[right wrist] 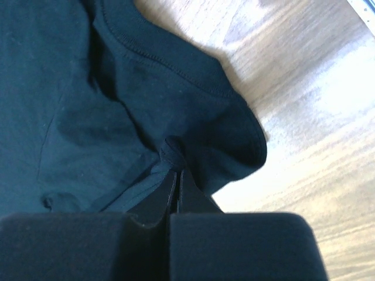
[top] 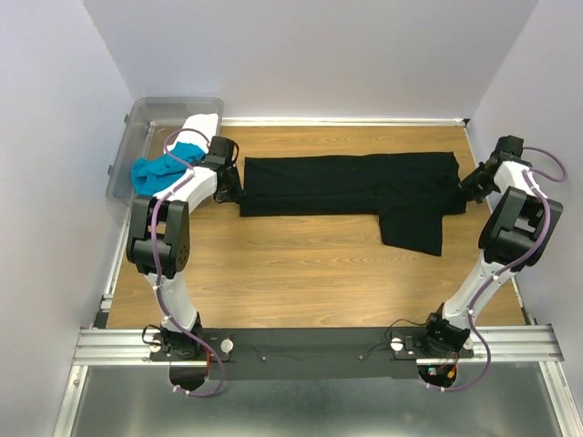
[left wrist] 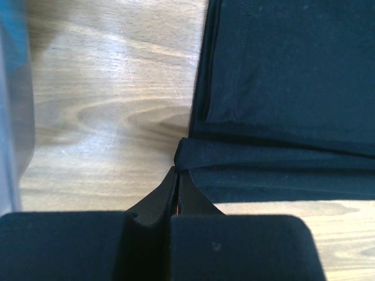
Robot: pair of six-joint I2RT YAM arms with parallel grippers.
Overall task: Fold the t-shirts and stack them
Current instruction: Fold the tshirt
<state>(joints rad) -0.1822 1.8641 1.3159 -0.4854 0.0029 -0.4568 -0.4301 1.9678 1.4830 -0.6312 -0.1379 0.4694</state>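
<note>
The black t-shirt point(top: 351, 185) lies folded in a long band across the far half of the table, one sleeve point(top: 414, 228) hanging toward the near side at the right. My left gripper point(top: 229, 188) is shut on its left end; in the left wrist view the fingertips point(left wrist: 177, 171) pinch the folded hem point(left wrist: 281, 158). My right gripper point(top: 463, 188) is shut on its right end, pinching a bunched bit of cloth point(right wrist: 173, 153). The turquoise-blue t-shirt point(top: 160, 169) and the white t-shirt point(top: 202, 123) lie bunched in the bin, partly behind the left arm.
The clear plastic bin point(top: 146, 137) stands at the far left corner, beside the left arm. Bare wooden table point(top: 301, 273) spreads between the shirt and the arm bases. White walls close in on three sides.
</note>
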